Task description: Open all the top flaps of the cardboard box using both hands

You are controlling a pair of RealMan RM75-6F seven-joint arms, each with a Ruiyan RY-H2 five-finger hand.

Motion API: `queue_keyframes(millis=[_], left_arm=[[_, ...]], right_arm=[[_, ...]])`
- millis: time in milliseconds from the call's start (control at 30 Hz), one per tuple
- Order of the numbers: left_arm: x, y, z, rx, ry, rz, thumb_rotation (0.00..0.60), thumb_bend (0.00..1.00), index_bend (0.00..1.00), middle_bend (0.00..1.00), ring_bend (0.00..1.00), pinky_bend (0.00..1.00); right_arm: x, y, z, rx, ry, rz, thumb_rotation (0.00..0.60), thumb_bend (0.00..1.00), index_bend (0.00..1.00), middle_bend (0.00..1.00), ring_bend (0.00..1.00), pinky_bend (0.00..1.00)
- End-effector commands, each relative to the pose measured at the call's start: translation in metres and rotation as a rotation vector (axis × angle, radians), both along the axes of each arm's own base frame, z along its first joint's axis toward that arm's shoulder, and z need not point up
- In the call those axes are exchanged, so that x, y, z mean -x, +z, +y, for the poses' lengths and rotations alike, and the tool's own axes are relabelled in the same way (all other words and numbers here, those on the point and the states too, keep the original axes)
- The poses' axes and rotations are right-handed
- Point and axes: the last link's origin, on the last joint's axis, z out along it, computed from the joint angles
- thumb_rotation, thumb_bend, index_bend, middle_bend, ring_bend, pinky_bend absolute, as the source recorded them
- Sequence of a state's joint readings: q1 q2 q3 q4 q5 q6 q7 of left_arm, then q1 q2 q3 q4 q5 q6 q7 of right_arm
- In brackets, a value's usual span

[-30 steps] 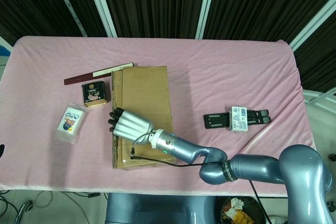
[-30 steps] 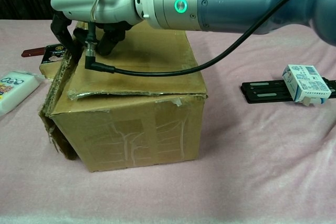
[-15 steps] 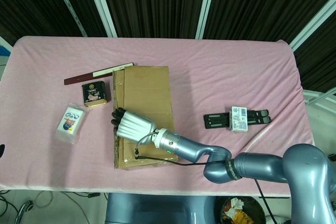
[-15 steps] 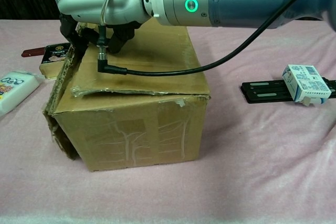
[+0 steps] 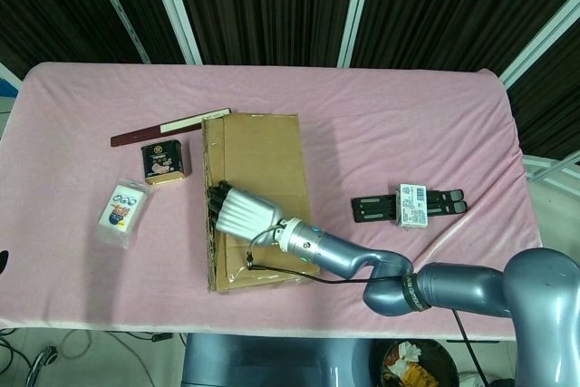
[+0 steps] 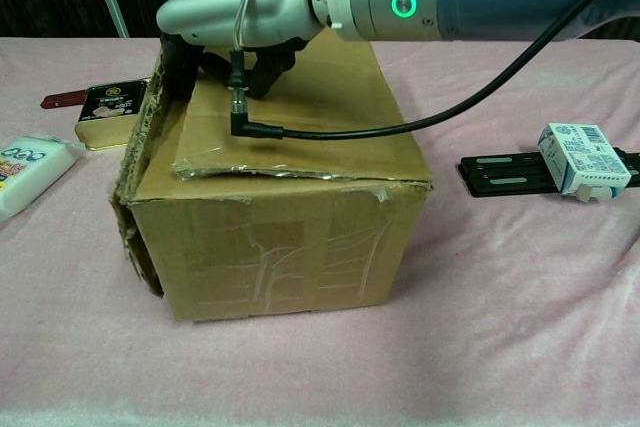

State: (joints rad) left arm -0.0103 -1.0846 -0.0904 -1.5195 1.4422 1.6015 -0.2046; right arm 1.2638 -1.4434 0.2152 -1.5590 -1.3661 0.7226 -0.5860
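Task barely begun: cardboard box [image 5: 256, 197] sits mid-tabletop [image 5: 408, 124], top flaps mostly down, only the long right flap [image 6: 150, 137] slightly lifted at its edge, seam gaping a little; the rest looks closed, so nearly all the opening is left

Right robot hand [image 5: 237, 209] reaches across the box top, fingers [image 6: 182, 65] curled over the right flap's free edge, apparently hooking it; firm grasp or mere touch cannot be told from either view. Left robot hand not seen in any view, though the task wants both

Count, left to right: one white packet [image 5: 120, 208], one dark stick [image 5: 168, 128], one small dark tin [image 5: 164, 162], one cardboard box, one black rail [image 5: 410, 207], one small white carton [image 5: 412, 205] lying on that rail, one robot hand visible
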Motion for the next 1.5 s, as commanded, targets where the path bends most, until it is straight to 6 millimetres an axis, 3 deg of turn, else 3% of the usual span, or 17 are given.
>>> queue_keyframes(millis=[33,500,700,767,900,1167,1500], left_arm=[[0.0,0.0,0.0,0.001,0.001,0.0,0.6,0.28,0.01,0.01,0.0,0.06],[-0.002,0.0,0.0,0.002,-0.008,-0.005,0.6,0.28,0.01,0.01,0.0,0.06],[-0.002,0.0,0.0,0.004,-0.012,-0.003,0.6,0.28,0.01,0.01,0.0,0.06],[-0.002,0.0,-0.001,0.005,-0.014,-0.002,0.6,0.28,0.01,0.01,0.0,0.06],[-0.003,0.0,-0.001,0.006,-0.017,0.001,0.6,0.28,0.01,0.01,0.0,0.06],[-0.003,0.001,-0.001,0.005,-0.02,-0.001,0.6,0.28,0.02,0.02,0.0,0.06],[-0.004,0.001,-0.002,0.01,-0.026,0.001,0.6,0.28,0.02,0.02,0.0,0.07]], right_arm=[[-0.003,0.005,0.001,0.01,0.018,0.003,0.6,0.88,0.53,0.36,0.21,0.28],[-0.01,0.034,0.002,0.074,0.064,0.023,0.6,0.86,0.53,0.35,0.21,0.27],[-0.009,0.056,0.002,0.134,0.091,0.036,0.6,0.71,0.51,0.34,0.21,0.27],[-0.009,0.062,0.002,0.154,0.099,0.042,0.6,0.63,0.48,0.32,0.21,0.27],[-0.009,0.078,0.002,0.208,0.126,0.068,0.6,0.55,0.43,0.3,0.21,0.26],[0.0,0.1,0.002,0.28,0.127,0.132,0.6,0.47,0.35,0.25,0.18,0.25],[0.01,0.133,0.0,0.379,0.128,0.194,0.6,0.45,0.32,0.23,0.18,0.25]])
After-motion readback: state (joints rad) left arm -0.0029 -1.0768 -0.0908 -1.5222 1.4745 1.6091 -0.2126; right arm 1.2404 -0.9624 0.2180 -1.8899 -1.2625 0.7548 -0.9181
